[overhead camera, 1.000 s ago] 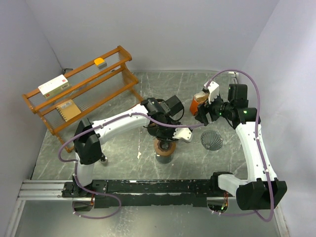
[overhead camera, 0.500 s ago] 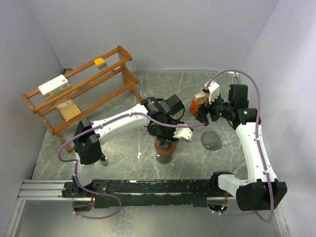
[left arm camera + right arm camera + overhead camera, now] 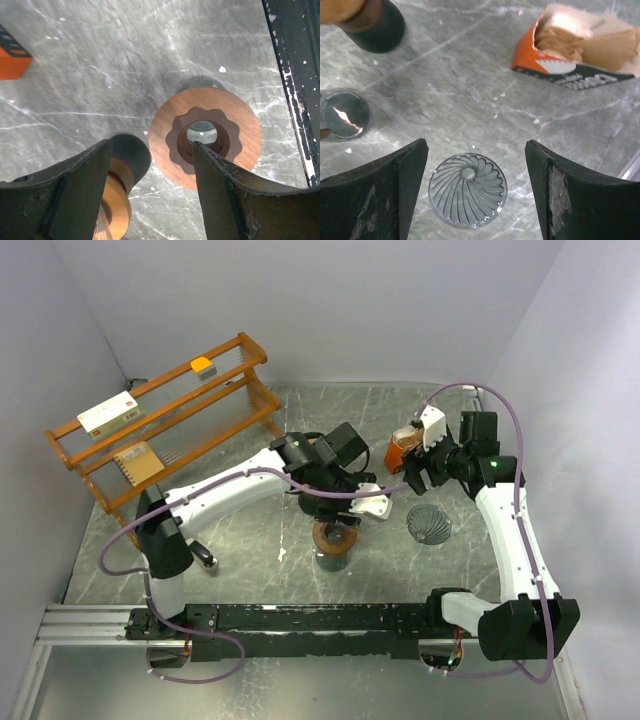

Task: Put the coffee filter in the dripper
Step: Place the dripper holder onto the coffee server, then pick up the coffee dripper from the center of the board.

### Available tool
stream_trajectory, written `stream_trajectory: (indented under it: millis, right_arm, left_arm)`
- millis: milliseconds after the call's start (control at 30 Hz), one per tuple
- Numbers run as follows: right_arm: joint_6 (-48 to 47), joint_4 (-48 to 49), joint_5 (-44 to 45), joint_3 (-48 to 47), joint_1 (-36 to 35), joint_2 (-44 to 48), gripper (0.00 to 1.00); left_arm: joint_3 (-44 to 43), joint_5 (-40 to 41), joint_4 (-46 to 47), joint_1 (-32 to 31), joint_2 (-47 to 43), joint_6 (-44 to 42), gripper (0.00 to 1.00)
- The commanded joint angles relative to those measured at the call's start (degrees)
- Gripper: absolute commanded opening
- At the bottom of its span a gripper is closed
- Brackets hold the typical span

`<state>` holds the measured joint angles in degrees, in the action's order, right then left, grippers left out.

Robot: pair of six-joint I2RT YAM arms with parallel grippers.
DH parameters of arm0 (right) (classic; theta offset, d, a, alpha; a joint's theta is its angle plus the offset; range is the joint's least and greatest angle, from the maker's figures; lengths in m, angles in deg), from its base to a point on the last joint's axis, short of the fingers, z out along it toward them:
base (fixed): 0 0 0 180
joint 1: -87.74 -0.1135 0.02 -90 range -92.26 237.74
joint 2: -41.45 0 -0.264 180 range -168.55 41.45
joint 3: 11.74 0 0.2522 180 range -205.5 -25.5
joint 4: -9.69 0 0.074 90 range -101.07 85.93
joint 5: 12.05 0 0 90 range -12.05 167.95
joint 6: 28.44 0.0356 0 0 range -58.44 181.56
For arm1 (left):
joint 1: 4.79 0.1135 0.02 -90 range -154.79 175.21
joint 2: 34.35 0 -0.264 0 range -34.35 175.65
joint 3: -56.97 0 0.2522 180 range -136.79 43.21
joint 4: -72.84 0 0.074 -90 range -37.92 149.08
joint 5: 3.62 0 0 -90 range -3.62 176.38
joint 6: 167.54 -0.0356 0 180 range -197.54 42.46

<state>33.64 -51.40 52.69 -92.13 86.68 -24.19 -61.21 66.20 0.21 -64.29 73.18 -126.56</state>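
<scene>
Right claw (image 3: 476,150) released, nearer: filters (image 3: 565,37) upper right of its frame, dripper (image 3: 468,190) lower centre. Left claw (image 3: 152,147) released too.

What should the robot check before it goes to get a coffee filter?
1. The right gripper is open and empty: ok.
2. The filter pack is torn open, filters showing: ok.
3. The glass dripper has no filter in it: ok.
4. The glass dripper's wide mouth faces up: cannot tell.
5. The left gripper is open, above the wooden ring and away from the glass dripper: ok.
</scene>
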Motion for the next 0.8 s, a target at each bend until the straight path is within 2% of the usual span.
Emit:
stream_trajectory:
  millis: [0, 133, 367, 600, 767]
  right_arm:
    - [-1.4, -3.9, 8.7, 2.4, 0.6, -0.7, 0.79]
    - [-3.2, -6.3, 16.4, 5.4, 0.6, -1.1, 0.79]
    - [-6.0, -7.7, 20.8, 9.0, 1.8, -3.0, 0.79]
    - [-9.3, -6.6, 18.9, 13.2, 5.6, -6.5, 0.77]
    - [-11.4, -5.7, 15.4, 13.9, 8.5, -9.9, 0.66]
  left_arm:
    - [0.3, -3.0, 3.2, -0.4, -7.6, 0.4, 0.77]
    - [2.7, -2.5, 5.6, -0.5, -12.3, 1.4, 0.80]
    - [4.0, 0.4, 7.2, -0.2, -17.1, 4.0, 0.83]
    - [5.5, 0.4, 7.5, -0.2, -17.9, 3.9, 0.83]
    - [5.5, 0.5, 7.4, -0.2, -17.7, 4.0, 0.82]
